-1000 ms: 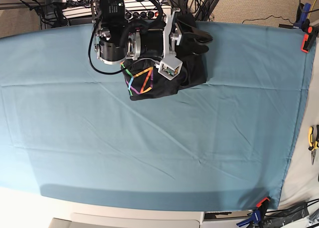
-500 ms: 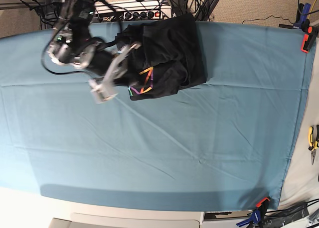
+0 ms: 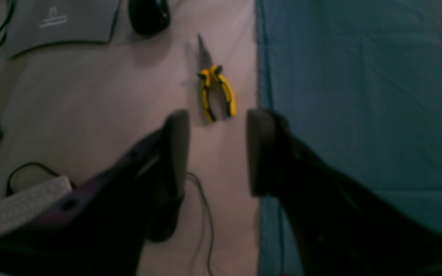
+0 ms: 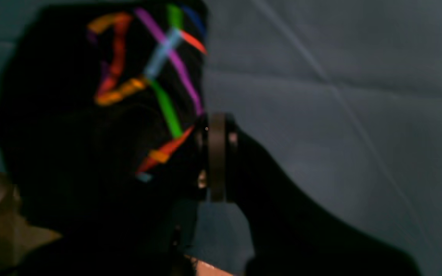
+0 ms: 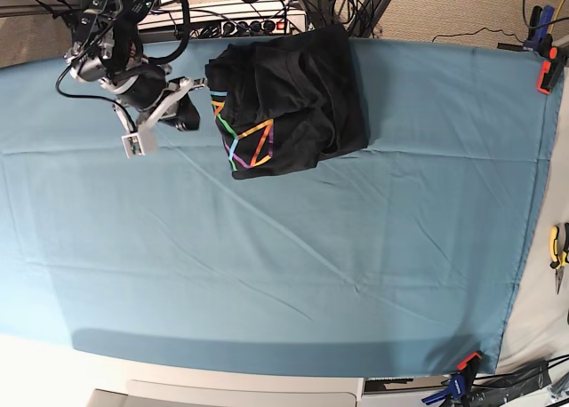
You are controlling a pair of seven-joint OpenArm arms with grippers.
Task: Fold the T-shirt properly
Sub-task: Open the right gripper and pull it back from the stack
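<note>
Right arm (image 5: 124, 56): black and silver metal housing, round joint sections, black cables looping around upper part. Small light grey box-shaped camera module (image 5: 135, 144) fixed near wrist.

Right gripper (image 4: 217, 157): 2 dark, matte black fingers (image 4: 282, 214), curved and broad at base, narrow at tip. Flat grey-brown pads at tips, small pale screw-like spot beside them.

Left gripper (image 3: 218, 153): 2 black fingers, wide at base, each ending in rounded rectangular dark pad (image 3: 177, 149). Surface smooth, slightly glossy; picture blurred, no markings readable.
</note>
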